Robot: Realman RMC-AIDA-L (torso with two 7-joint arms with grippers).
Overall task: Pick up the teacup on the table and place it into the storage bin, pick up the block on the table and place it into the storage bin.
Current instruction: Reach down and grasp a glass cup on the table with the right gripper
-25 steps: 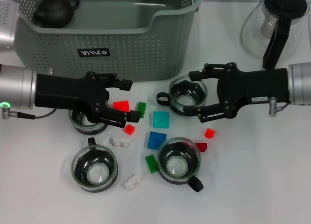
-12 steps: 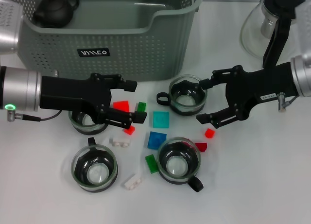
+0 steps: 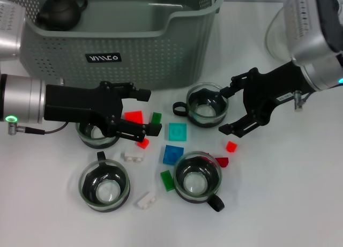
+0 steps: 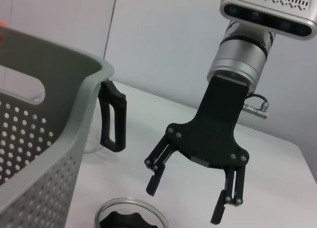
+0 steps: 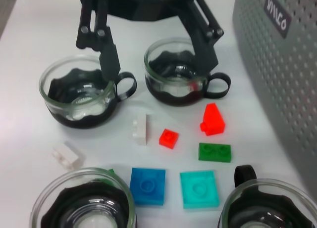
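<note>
Head view showed both pincers spread and empty: right pincer [image 3: 231, 109] beside a glass teacup [image 3: 207, 105], left pincer [image 3: 146, 112] flanking the red block [image 3: 134, 117]. Closing came next; storage bin [image 3: 161, 59] lay beyond.

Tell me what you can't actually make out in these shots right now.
- Teacup under the left gripper, head view: the gripper covers most of it.
- Glass carafe, head view: the right arm hides most of it.
- Storage bin, every view: cut off by the frame edge.
- Nearest teacups, right wrist view: cut off at the edge.
</note>
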